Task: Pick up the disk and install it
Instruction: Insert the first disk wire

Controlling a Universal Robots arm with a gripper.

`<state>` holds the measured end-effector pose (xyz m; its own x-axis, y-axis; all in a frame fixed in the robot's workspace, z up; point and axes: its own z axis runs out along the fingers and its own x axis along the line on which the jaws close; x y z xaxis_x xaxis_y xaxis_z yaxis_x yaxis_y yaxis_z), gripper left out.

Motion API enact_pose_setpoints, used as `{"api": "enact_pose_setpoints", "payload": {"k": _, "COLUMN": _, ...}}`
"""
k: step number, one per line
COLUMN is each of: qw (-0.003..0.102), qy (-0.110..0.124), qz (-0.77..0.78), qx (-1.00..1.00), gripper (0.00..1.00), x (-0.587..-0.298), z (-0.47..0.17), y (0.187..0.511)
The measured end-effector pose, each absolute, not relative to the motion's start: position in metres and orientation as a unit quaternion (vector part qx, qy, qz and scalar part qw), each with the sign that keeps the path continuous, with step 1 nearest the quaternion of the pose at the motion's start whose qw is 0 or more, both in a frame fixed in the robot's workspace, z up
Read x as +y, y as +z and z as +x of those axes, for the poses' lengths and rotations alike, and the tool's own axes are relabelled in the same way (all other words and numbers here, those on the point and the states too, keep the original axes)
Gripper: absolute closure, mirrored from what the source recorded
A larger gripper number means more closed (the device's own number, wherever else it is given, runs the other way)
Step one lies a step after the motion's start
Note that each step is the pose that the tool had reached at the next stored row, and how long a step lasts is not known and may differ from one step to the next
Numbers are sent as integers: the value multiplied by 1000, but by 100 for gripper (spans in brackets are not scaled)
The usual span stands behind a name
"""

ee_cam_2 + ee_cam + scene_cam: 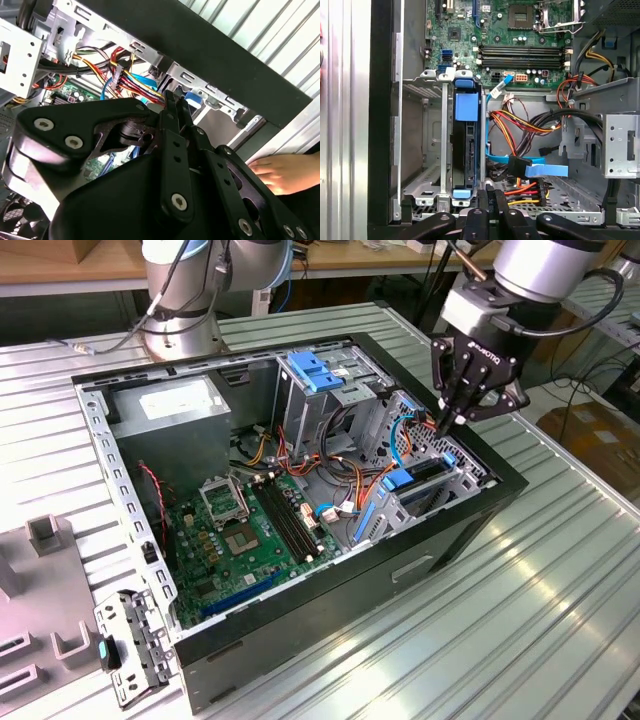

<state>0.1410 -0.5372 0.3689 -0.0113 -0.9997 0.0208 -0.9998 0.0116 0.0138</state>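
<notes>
Disk (466, 150) sits on edge in drive cage (420, 145); gripper (491, 197) pinched nearly closed on something thin, just beside it, cables (530, 125) crowding alongside.

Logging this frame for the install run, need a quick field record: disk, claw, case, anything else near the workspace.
disk: the disk stands on edge in the metal drive cage, blue tabs at both ends, in the first wrist view
claw: the claw is nearly shut, holding something thin, above the cage corner of the open computer case
motherboard: motherboard exposed on the case floor
cables: blue flat cable lies beside the disk
other: a person's hand rests outside the case wall in the second wrist view
</notes>
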Motion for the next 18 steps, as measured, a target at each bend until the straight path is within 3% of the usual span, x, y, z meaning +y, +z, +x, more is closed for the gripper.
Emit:
{"api": "enact_pose_setpoints", "payload": {"k": 5, "qw": 10, "qy": 5, "qz": 701, "qx": -713, "gripper": 83, "x": -537, "z": 131, "y": 363}}
{"api": "enact_pose_setpoints", "payload": {"k": 12, "qw": -2, "qy": 17, "qz": 699, "qx": -715, "gripper": 83, "x": -537, "z": 123, "y": 358}}
{"api": "enact_pose_setpoints", "payload": {"k": 18, "qw": -2, "qy": 17, "qz": 682, "qx": -732, "gripper": 83, "x": -537, "z": 118, "y": 356}}
